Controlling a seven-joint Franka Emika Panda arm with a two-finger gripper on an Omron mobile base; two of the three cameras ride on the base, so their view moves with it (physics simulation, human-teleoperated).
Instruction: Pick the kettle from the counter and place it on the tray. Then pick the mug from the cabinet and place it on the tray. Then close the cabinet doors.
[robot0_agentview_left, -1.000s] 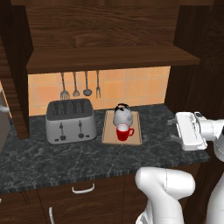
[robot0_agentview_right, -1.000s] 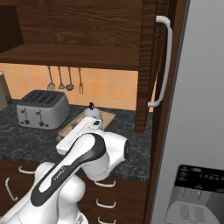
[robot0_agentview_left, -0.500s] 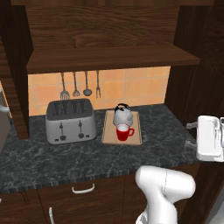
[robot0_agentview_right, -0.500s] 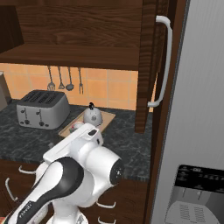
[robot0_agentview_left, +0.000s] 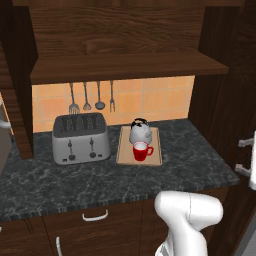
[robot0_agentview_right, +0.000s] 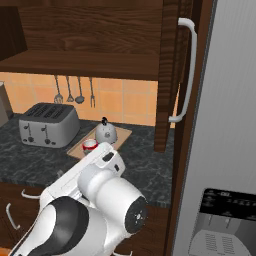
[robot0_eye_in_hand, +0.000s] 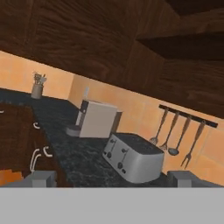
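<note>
A home kitchen, computer-rendered. A dark marbled stone counter (robot0_agentview_left: 100, 182) runs below an orange tiled backsplash (robot0_agentview_left: 150, 100), on which a rail of hanging utensils (robot0_agentview_left: 92, 97) is mounted. Dark brown wood upper cabinet (robot0_agentview_left: 125, 65) and lower cupboards with curved handles (robot0_agentview_left: 95, 216) frame the worktop. A silver toaster (robot0_agentview_left: 80, 138), a kettle (robot0_agentview_left: 140, 131) and red mug (robot0_agentview_left: 142, 151) on a wooden tray (robot0_agentview_left: 125, 150) stand on it; a steel refrigerator with dispenser (robot0_agentview_right: 225, 190) stands alongside.

Red mug (robot0_agentview_left: 142, 151), silver-grey kettle (robot0_agentview_left: 140, 132), tan tray (robot0_agentview_left: 125, 150), black marbled counter (robot0_agentview_left: 100, 182).
</note>
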